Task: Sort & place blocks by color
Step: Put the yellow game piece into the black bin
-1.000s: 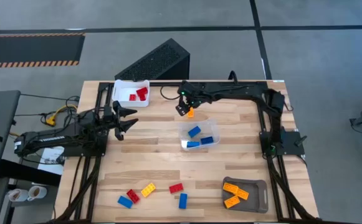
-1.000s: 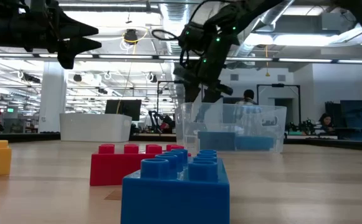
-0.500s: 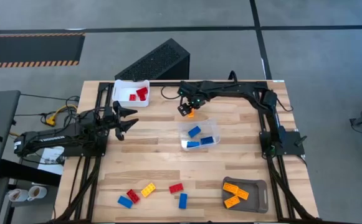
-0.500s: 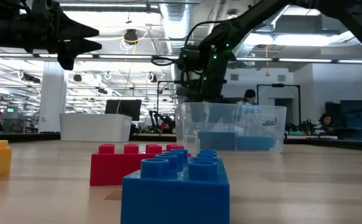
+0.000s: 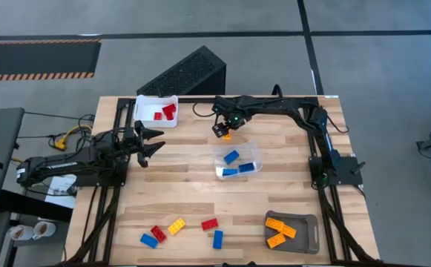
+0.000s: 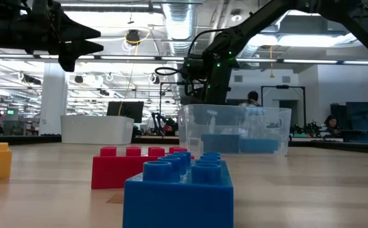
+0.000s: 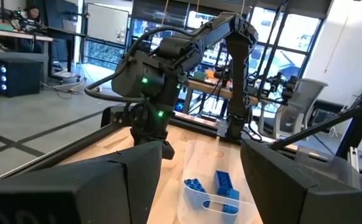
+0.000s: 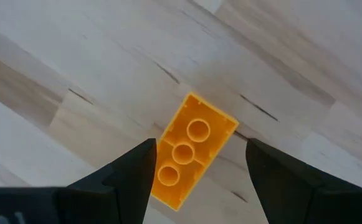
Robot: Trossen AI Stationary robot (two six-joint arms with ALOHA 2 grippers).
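Observation:
An orange block (image 8: 190, 152) lies flat on the wood with its hollow underside up, just beyond the clear container (image 5: 237, 162) toward the far edge. My right gripper (image 8: 199, 165) is open and low over it, pointing down, with one finger on each long side. It also shows in the high view (image 5: 221, 130). My left gripper (image 5: 154, 144) is open and raised near the table's left side. Red blocks (image 5: 163, 113) lie in the white tray, blue blocks (image 5: 239, 167) in the clear container, and orange blocks (image 5: 279, 231) in the grey tray. My right gripper comes at the orange block from above, its fingers across the block's width. One finger (image 8: 134, 171) stands right at the block's long side (image 8: 162, 158); I cannot tell whether it touches. The other finger (image 8: 274, 168) stands apart. The block rests flat on the table.
Several loose blocks lie near the near edge: blue (image 5: 149, 239), red (image 5: 158, 233), yellow (image 5: 176, 226), red (image 5: 210, 224), blue (image 5: 218, 239). A dark slanted box (image 5: 185, 73) stands beyond the far edge. There is bare wood in the table's middle.
My right gripper has come down toward the table over the orange block and shifted slightly to the right, its arm stretching out along the far edge. The orange block has stayed where it was.

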